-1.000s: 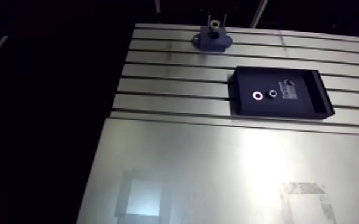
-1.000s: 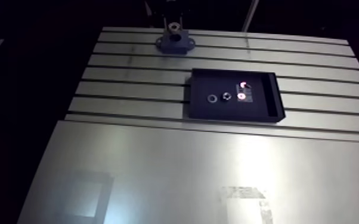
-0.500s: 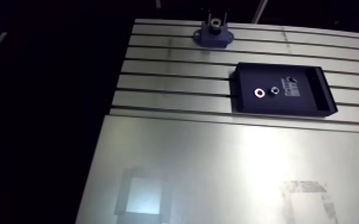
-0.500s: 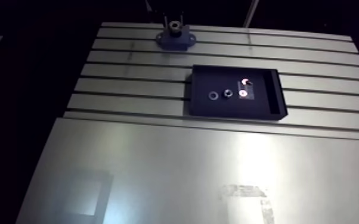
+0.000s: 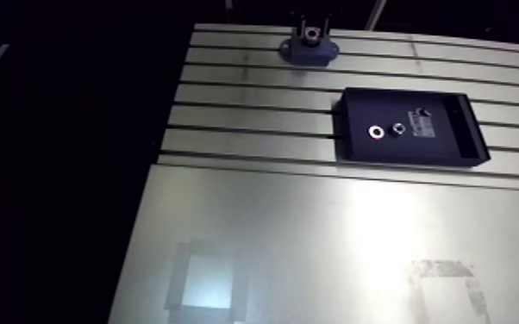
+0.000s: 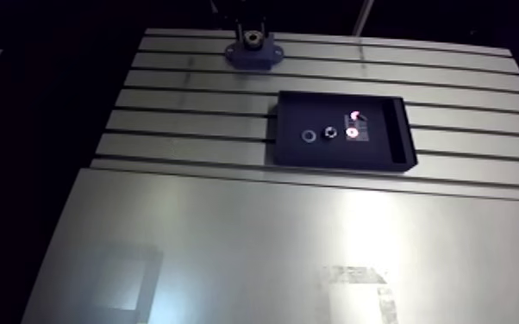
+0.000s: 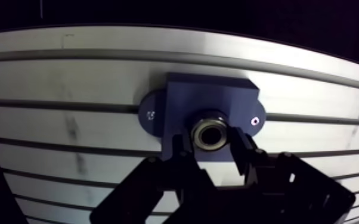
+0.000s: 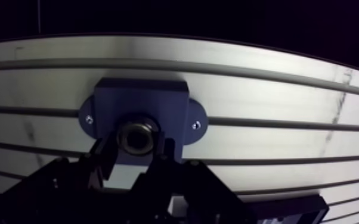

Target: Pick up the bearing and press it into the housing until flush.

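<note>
In the wrist view the blue housing [image 7: 212, 98] is bolted to the slotted table. The steel bearing [image 7: 210, 133] sits at the housing's bore, on the side facing the camera. My gripper [image 7: 210, 140] holds it, one black finger [image 7: 183, 149] pressed against each side of the ring. I cannot tell how deep the bearing sits in the bore. In the arm view the housing [image 5: 309, 50] stands at the table's far edge, with the gripper [image 5: 311, 24] small and dark just above it.
A black tray [image 5: 358, 112] lies on the slotted table [image 5: 254, 95], right of and nearer than the housing. It holds two small metal rings [image 5: 374, 132] [image 5: 396, 130] and a label. A smooth metal plate [image 5: 315, 233] covers the near half.
The arm view has shifted a little, so the camera moved. The gripper stays at the housing with the bearing; it has brought the ring to the bore, which earlier showed open below it.
</note>
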